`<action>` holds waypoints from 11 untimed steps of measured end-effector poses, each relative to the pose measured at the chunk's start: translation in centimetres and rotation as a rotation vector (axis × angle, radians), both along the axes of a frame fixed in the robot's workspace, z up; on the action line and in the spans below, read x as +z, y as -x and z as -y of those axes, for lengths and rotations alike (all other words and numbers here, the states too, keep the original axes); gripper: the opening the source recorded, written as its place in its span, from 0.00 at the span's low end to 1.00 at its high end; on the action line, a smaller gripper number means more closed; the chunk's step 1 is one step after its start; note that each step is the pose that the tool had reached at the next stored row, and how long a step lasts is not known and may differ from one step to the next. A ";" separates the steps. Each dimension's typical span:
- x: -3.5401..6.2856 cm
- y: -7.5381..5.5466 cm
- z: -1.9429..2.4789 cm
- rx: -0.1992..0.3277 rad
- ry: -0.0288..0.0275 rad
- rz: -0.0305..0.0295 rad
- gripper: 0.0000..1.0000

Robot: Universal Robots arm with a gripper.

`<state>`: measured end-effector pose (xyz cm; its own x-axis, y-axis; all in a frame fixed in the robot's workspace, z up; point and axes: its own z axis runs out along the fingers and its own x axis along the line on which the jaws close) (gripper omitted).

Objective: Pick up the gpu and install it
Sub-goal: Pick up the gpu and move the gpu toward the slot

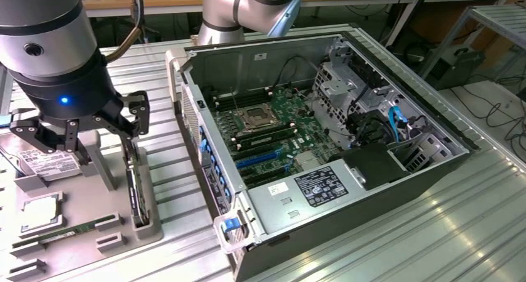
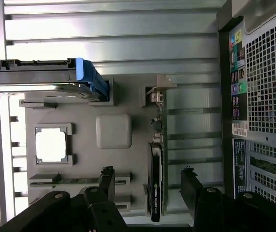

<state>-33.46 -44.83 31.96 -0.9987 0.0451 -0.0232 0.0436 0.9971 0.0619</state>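
- Grey plastic tray (image 1: 98, 257) on a ribbed metal table (image 1: 427, 233), exterior view: the arm's gripper (image 1: 82, 131) hangs above it, fingers spread wide and holding nothing, a blue light (image 1: 64, 100) glowing on the wrist.
- The gpu (image 1: 135, 193) stands on edge in a slot on the tray's side nearest the computer case (image 1: 271, 45), below the gripper and apart from it.
- Also on the tray: a hard drive (image 1: 49, 162) with a white label, a square processor (image 1: 41, 211) and a narrow green memory stick (image 1: 70, 231). The hard drive's print is too small to read.
- The case lies open on its side, with the green motherboard (image 1: 263, 128) and blue slots (image 1: 258, 157) exposed. A black label (image 1: 324, 186) sits on the metal cover inside; its text cannot be made out.
- Wrist view, looking straight down: the gpu (image 2: 156, 179) lies between the two open fingers (image 2: 106, 181), touching neither. The gripper (image 2: 148, 170) straddles it.
- This view adds the card's silver end bracket (image 2: 159, 84), its green board edge and white lettering on the dark face that looks like NVIDIA.
- It also shows the hard drive (image 2: 41, 77) in blue rails, the processor (image 2: 50, 145), the memory stick (image 2: 75, 181) and the tray (image 2: 113, 104).
- The case (image 2: 268, 72) shows its perforated rear panel here, with coloured round ports (image 2: 238, 87) and small unreadable stickers.
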 end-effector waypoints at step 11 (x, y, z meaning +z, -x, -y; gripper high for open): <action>-0.81 0.0 0.11 0.000 0.0002 -0.0001 0.67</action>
<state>-33.46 -44.93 31.15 -0.9987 0.0451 -0.0231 0.0436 0.9971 0.0617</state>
